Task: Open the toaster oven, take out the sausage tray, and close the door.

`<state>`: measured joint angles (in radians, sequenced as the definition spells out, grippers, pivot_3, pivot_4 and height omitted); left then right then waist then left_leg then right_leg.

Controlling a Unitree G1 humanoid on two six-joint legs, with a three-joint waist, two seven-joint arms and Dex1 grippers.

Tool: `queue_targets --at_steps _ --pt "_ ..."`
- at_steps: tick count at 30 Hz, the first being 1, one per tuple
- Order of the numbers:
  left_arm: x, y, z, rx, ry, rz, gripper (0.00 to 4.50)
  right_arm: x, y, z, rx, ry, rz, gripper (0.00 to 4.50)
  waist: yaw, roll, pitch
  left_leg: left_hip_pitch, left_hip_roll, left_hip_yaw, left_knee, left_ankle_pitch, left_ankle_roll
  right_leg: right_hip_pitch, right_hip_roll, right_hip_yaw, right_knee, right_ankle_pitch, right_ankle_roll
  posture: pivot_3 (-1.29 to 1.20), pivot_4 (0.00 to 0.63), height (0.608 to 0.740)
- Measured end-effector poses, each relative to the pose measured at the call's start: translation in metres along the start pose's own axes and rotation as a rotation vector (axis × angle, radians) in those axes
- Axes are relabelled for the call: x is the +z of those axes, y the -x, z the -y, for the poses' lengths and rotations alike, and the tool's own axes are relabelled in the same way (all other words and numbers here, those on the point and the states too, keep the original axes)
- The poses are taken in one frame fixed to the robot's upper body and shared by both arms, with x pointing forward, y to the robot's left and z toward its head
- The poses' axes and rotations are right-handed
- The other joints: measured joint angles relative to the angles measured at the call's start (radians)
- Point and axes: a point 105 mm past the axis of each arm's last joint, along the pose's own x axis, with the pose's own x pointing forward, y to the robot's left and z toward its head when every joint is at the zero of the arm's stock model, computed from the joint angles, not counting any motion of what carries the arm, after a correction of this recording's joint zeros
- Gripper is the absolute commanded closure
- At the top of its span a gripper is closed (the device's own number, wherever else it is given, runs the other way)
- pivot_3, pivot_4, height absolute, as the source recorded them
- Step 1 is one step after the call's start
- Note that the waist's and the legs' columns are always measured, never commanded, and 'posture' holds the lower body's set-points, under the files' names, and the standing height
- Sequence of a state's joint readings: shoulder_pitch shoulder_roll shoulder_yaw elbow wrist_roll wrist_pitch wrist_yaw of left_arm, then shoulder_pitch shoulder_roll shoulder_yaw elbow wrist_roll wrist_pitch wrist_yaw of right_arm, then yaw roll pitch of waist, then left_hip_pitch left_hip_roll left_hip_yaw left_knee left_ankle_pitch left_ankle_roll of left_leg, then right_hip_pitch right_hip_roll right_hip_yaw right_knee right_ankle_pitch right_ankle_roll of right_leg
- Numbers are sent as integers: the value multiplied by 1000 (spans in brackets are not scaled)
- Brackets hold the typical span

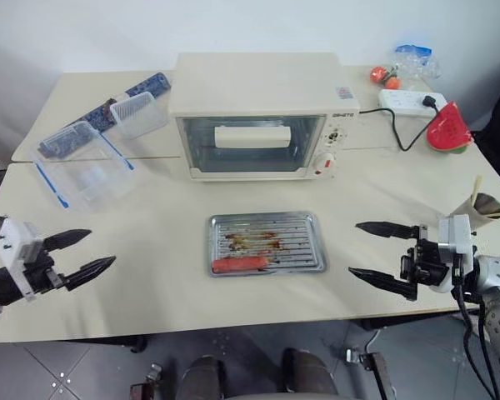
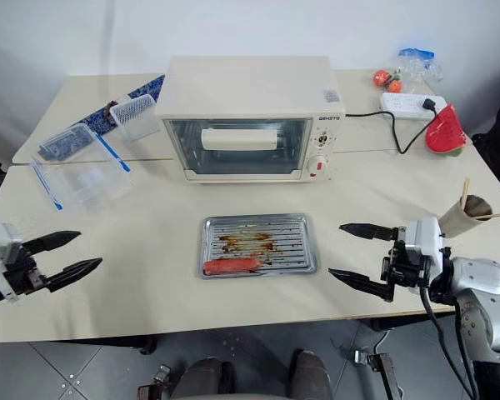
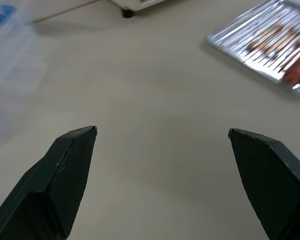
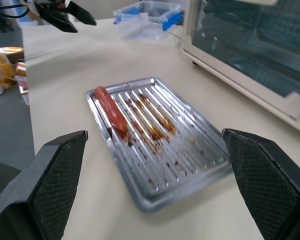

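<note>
Left jaws spread wide and empty, low over the near left edge of the desk, pointing inward toward the tray; forearm held out to the left, wrist roughly level. Right jaws also spread wide and empty, over the near right of the desk, pointing level and leftward at the tray, the fingers side by side. Tray flat on the desk between the two pairs of jaws, closer to the right pair, touched by neither; sausage lying along its near edge, brown stains across the ribs. Oven beyond the tray, well ahead of both jaws, door shut with its bar handle across the glass. Clear containers ahead of the left jaws, beside the oven.
</note>
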<state>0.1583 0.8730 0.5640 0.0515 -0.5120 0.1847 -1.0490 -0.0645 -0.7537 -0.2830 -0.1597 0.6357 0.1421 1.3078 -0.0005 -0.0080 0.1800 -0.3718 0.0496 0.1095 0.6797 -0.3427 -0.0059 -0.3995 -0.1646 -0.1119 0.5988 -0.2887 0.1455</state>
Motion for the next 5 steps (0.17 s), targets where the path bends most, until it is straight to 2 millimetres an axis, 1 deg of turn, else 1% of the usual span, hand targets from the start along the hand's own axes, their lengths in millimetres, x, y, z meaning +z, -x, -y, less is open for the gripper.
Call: queue_targets --at_steps 2,5 --pt "-7 6 3 20 -2 1 23 -1 2 1 2 2 -6 0 1 0 0 0 0 1 0 -1 1 0 0 -2 0 0 0 0 150 740" --pt "-15 8 12 27 13 13 23 -3 3 1 -1 -2 -11 0 0 0 0 1 1 4 1 -4 2 0 -1 -3 -1 0 0 0 150 740"
